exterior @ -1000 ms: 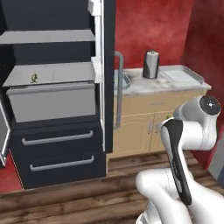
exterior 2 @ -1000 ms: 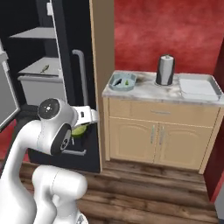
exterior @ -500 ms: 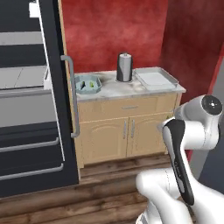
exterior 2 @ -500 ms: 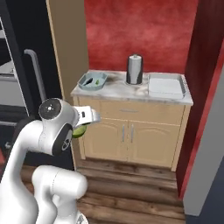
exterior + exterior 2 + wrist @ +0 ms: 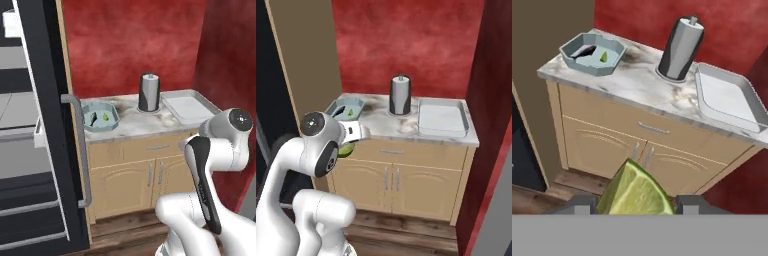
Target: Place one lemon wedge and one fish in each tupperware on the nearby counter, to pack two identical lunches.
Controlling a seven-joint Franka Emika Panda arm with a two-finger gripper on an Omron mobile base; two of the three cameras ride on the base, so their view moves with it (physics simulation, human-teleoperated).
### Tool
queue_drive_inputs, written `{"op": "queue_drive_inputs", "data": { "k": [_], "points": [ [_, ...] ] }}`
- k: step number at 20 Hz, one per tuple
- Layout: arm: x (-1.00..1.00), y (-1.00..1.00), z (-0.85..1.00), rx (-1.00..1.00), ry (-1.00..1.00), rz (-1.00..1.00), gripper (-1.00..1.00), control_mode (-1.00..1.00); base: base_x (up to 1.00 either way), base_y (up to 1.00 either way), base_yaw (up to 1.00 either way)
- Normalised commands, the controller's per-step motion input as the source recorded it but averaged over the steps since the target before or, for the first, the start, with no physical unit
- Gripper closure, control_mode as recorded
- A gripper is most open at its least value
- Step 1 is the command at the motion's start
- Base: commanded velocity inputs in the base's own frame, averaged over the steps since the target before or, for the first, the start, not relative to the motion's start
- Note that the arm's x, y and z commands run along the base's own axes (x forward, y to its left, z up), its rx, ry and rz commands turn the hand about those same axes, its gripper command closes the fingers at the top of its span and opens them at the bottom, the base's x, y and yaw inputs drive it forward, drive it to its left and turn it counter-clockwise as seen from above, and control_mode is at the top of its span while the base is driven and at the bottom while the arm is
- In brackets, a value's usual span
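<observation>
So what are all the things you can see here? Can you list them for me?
counter: one, white-grey marble top on tan cabinets, against the red wall
blue tupperware: one, pale blue, counter's left end, holds a fish and a small lemon wedge
white tupperware: one, white-grey, counter's right end, nothing in it
paper-towel holder: one, dark grey, upright between the trays
fridge door: one, black, open at left
held lemon wedge: one, yellow-green, between the fingertips
gripper: one, dark, closed on that wedge
</observation>
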Motion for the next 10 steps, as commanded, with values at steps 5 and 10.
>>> {"op": "queue_drive_inputs", "data": {
  "k": [5, 10],
  "points": [
    [0.00, 0.00, 0.00, 0.00, 0.00, 0.00, 1.00, 1.00, 0.95, -0.68, -0.05],
    [0.00, 0.00, 0.00, 0.00, 0.00, 0.00, 1.00, 1.00, 0.87, -0.78, -0.03]
  ]
}}
